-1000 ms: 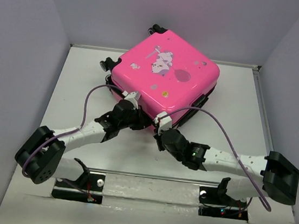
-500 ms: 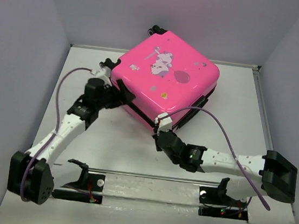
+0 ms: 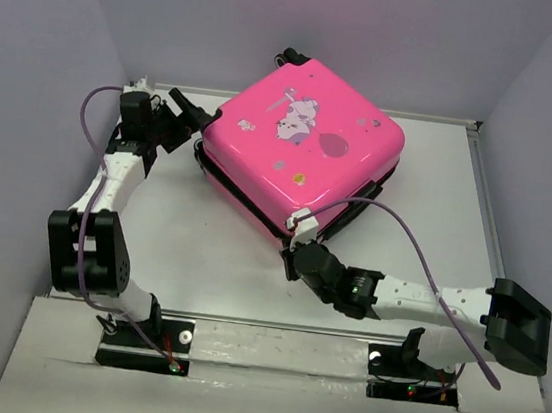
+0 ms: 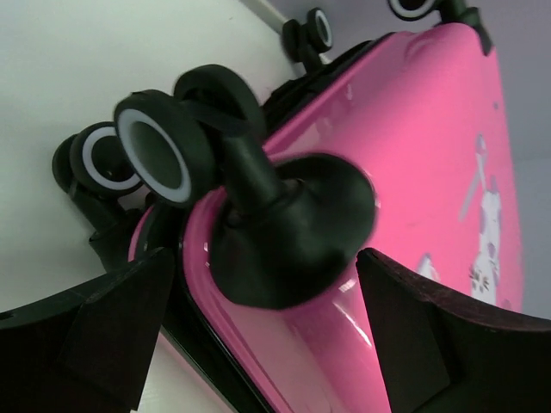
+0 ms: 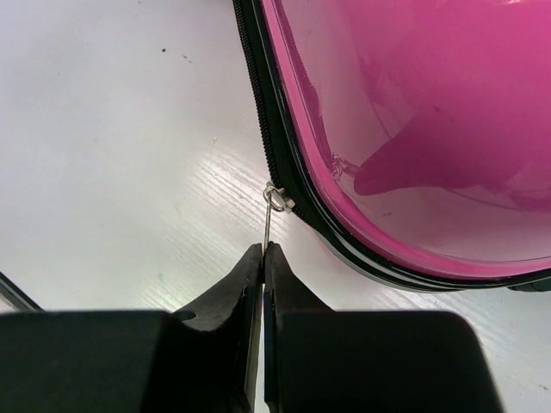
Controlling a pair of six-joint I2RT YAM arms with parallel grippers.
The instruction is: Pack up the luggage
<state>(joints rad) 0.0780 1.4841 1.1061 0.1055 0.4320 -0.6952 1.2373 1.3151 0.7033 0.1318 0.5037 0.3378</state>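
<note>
The hot-pink luggage [image 3: 304,140] lies flat on the table with its lid down, and its cartoon print faces up. My left gripper [image 3: 191,116] is open at the case's back-left corner. In the left wrist view its fingers straddle a black wheel mount [image 4: 284,232] without touching it. The left gripper [image 4: 267,267] holds nothing. My right gripper [image 3: 292,241] is at the near corner. In the right wrist view the right gripper [image 5: 263,249] is shut on the thin metal zipper pull [image 5: 270,219] of the black zipper band [image 5: 267,129].
Black wheels with white rims [image 4: 155,155] stick out at the case's left corner, with more wheels [image 3: 292,56] at the back. Grey walls enclose the table [image 3: 182,235] on three sides. A purple cable [image 3: 421,255] loops over the right arm.
My left arm has swung from the case's near edge out to its back-left wheel corner, and its gripper has opened. The right gripper has stayed shut on the zipper pull.
</note>
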